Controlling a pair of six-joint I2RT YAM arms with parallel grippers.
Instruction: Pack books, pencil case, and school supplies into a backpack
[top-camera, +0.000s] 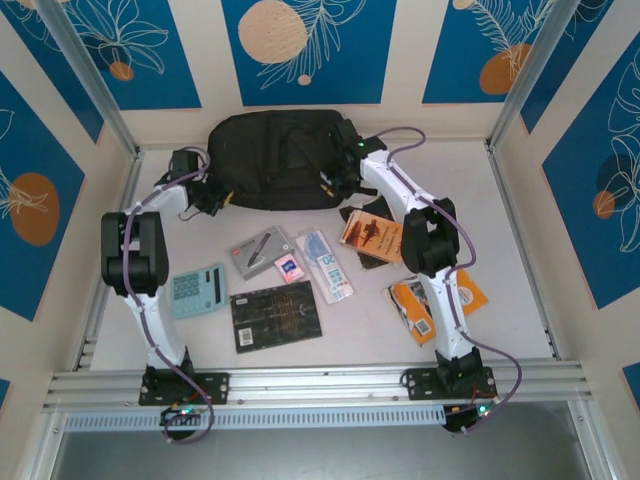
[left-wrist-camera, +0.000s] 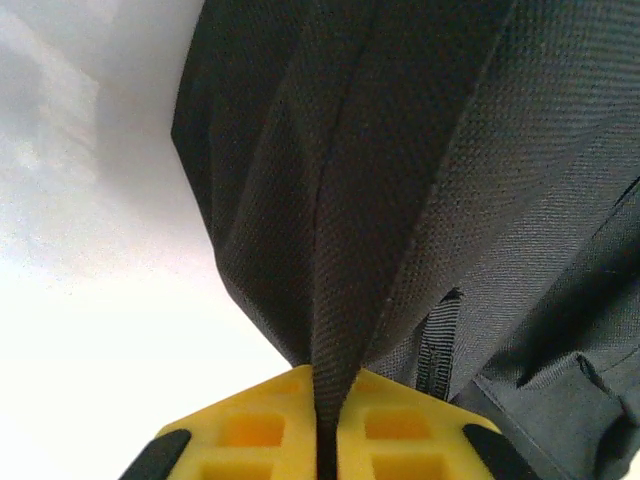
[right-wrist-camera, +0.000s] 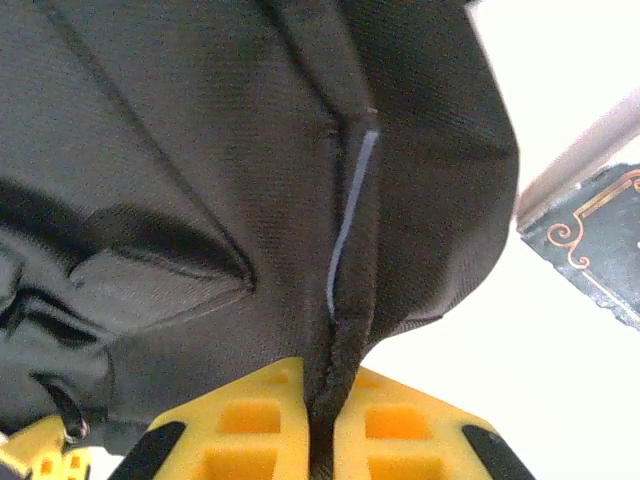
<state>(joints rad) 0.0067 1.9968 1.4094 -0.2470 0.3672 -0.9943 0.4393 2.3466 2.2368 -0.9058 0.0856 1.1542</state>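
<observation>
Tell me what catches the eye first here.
The black backpack at the table's far edge: both arms' jaws are shut on its fabric, one at each end. Books and supplies lie unpacked nearer the arms.

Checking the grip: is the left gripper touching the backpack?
Touching. The left wrist view shows the left gripper shut on a fold of the backpack.

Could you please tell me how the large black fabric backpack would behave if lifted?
Probably floppy: the large black woven-fabric backpack lies slumped and creases where pinched. It would likely sag between the left gripper and right gripper rather than lift flat. Its coarse weave should resist slipping.
</observation>
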